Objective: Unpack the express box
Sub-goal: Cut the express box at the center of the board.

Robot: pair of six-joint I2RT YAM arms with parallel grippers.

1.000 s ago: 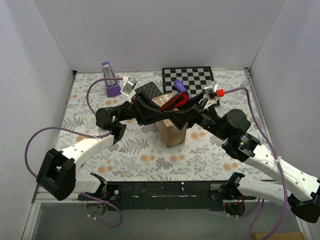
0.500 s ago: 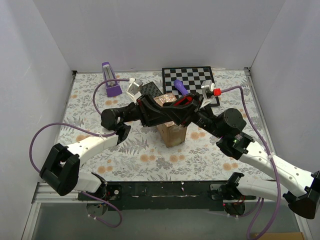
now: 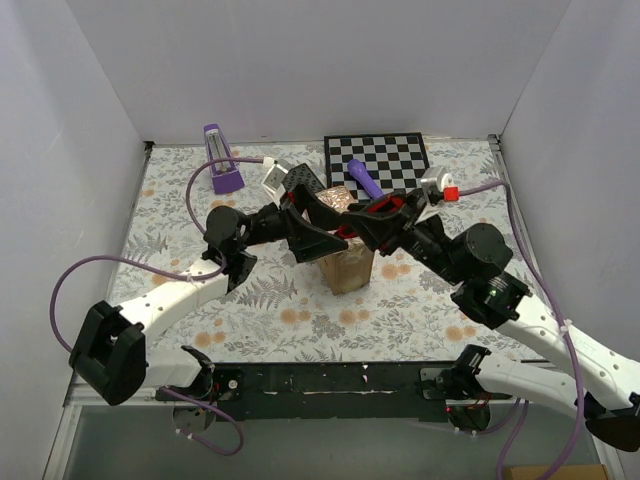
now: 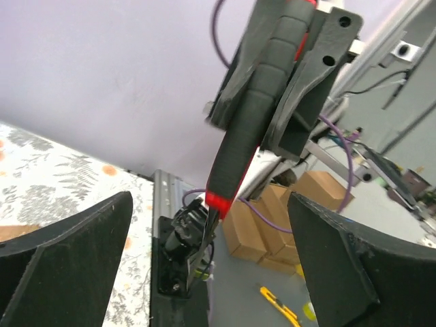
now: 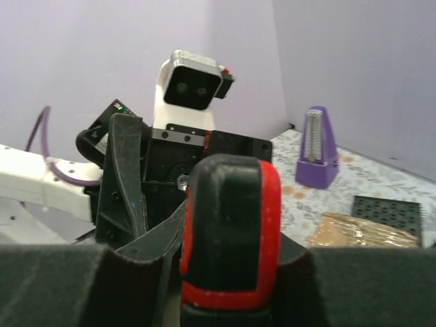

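Observation:
The express box (image 3: 346, 268), a small brown taped carton, stands on the floral table under both grippers. Its glossy top (image 5: 361, 231) shows in the right wrist view. A red-and-black utility knife (image 3: 364, 208) hangs above it. My right gripper (image 3: 390, 215) is shut on the knife's handle (image 5: 231, 231), which fills the gap between its pads. My left gripper (image 4: 211, 259) stands wide open, one finger (image 4: 68, 252) on each side of the knife (image 4: 248, 136) without touching it, blade end pointing down between them.
A black-and-white chessboard (image 3: 378, 158) lies at the back with a purple-handled tool (image 3: 364, 180) on its near edge. A purple metronome (image 3: 222, 160) and a black perforated block (image 3: 303, 180) stand back left. White walls enclose three sides.
My left gripper has sprung open and let go of the knife. My right gripper has closed on its handle and now carries it.

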